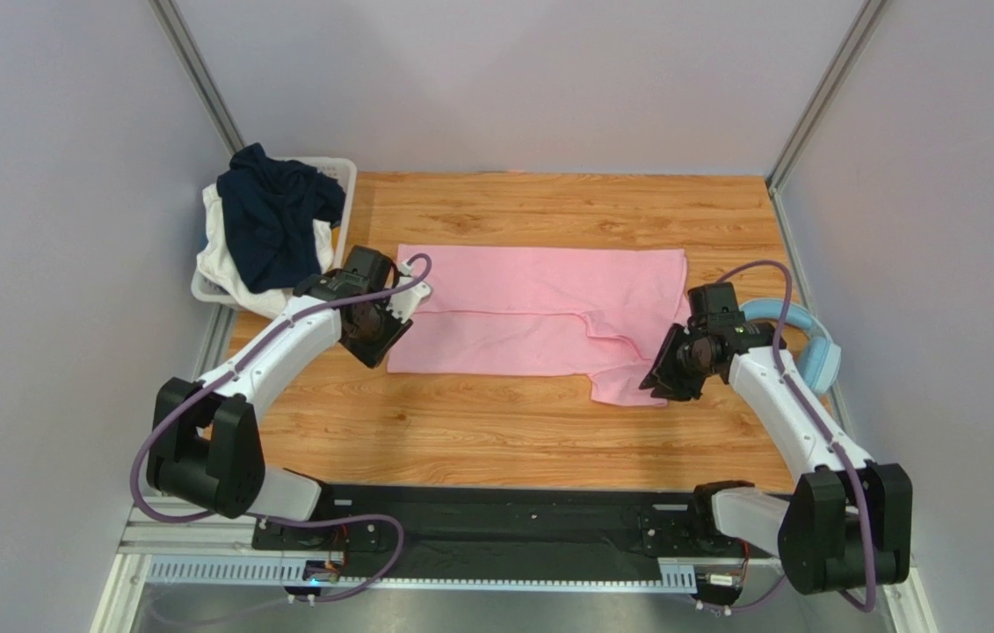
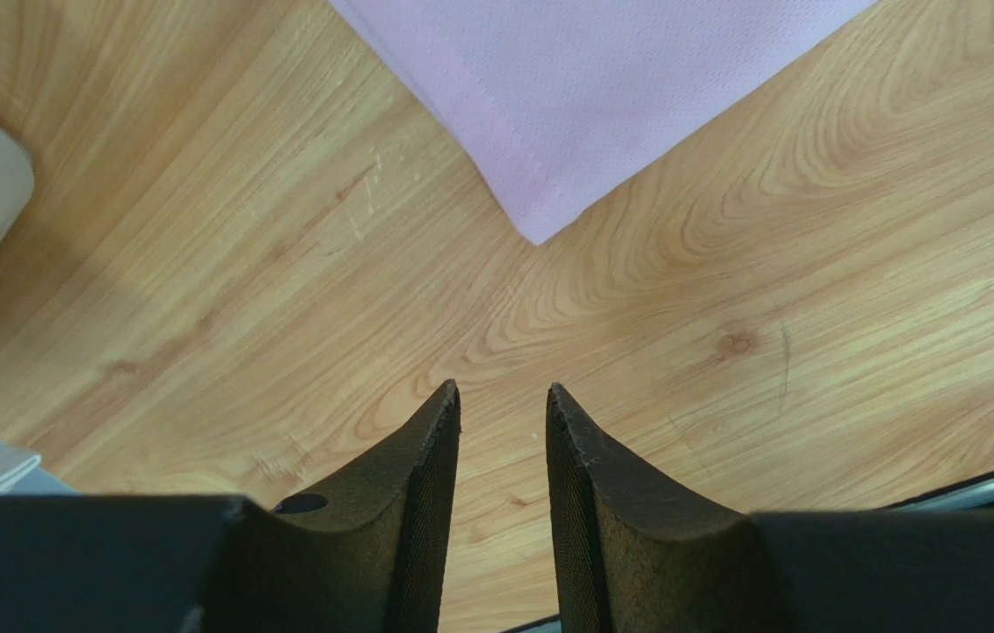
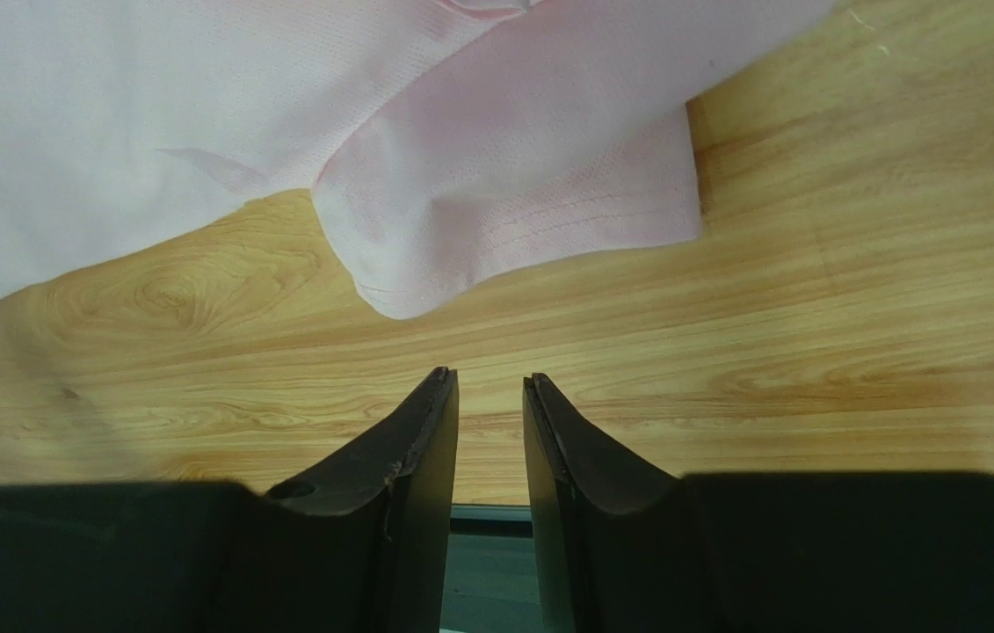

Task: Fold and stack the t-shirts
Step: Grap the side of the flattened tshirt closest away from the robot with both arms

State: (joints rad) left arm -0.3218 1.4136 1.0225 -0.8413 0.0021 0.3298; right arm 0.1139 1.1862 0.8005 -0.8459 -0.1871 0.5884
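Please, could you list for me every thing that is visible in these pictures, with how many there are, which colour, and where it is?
table: 1, light wood, under everything
pink t-shirt: 1, light pink, partly folded into a long strip in the middle of the table
basket: 1, white, far left corner of the table
navy t-shirt: 1, dark navy, crumpled on top of the basket
headphones: 1, light blue, right edge of the table
left gripper: 1, black fingers, jaws slightly apart and empty, over bare wood by the pink t-shirt's near left corner
right gripper: 1, black fingers, jaws slightly apart and empty, over bare wood by the pink t-shirt's near right end
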